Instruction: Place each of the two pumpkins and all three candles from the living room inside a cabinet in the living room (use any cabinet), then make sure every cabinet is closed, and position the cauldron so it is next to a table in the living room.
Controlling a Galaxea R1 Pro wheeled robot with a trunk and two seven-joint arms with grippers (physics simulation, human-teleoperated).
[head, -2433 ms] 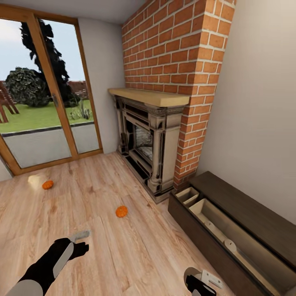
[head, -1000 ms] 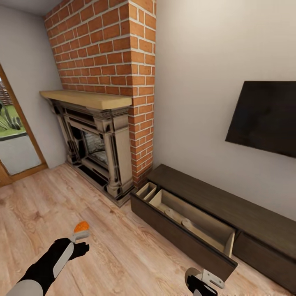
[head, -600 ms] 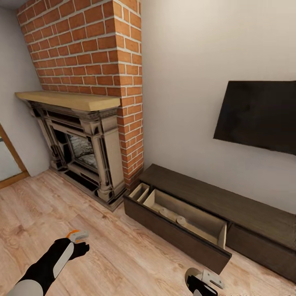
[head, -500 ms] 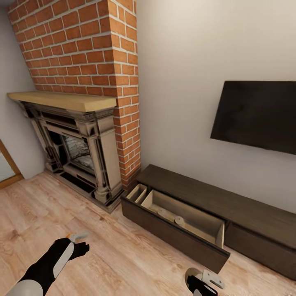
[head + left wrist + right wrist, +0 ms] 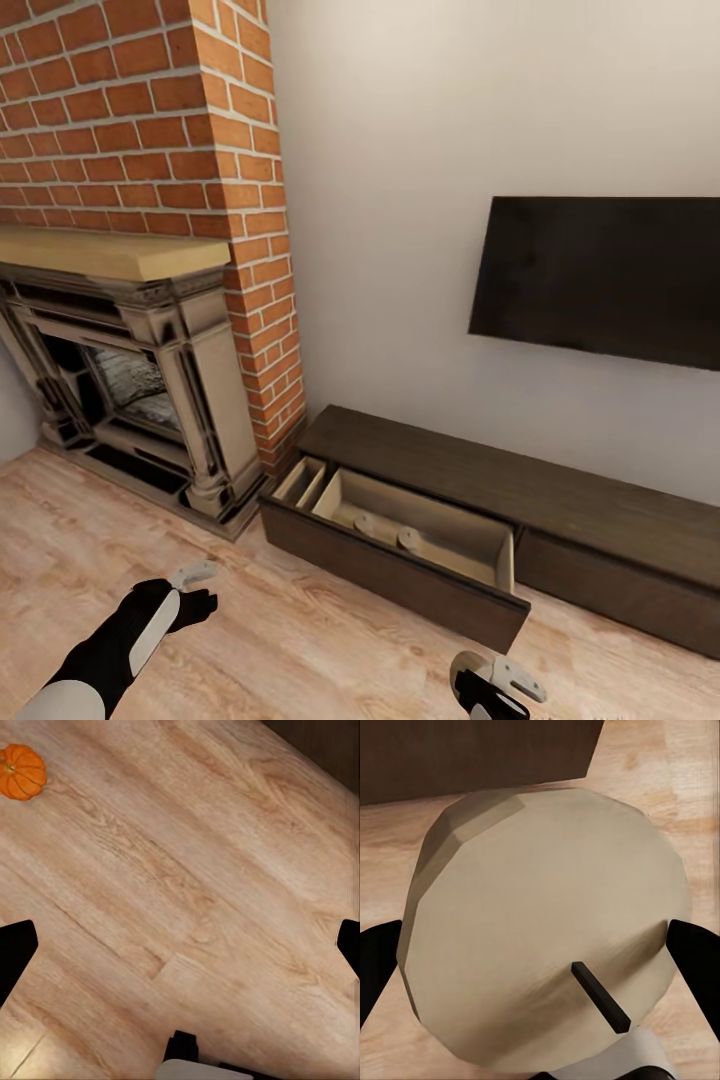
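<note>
Currently we hold a beige candle point(image 5: 547, 922) clamped in our right gripper point(image 5: 540, 982) just before the cabinet point(image 5: 400, 560), its drawer open; left gripper point(image 5: 180, 945) jaws apart, a pumpkin point(image 5: 21, 771) on the floor nearby

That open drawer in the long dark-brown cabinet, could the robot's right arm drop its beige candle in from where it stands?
Probably not yet. The right gripper sits low over the floor, short of the pulled-out drawer, whose tall front panel stands between them. Nothing else blocks the way; it likely needs to lift and move closer.
</note>
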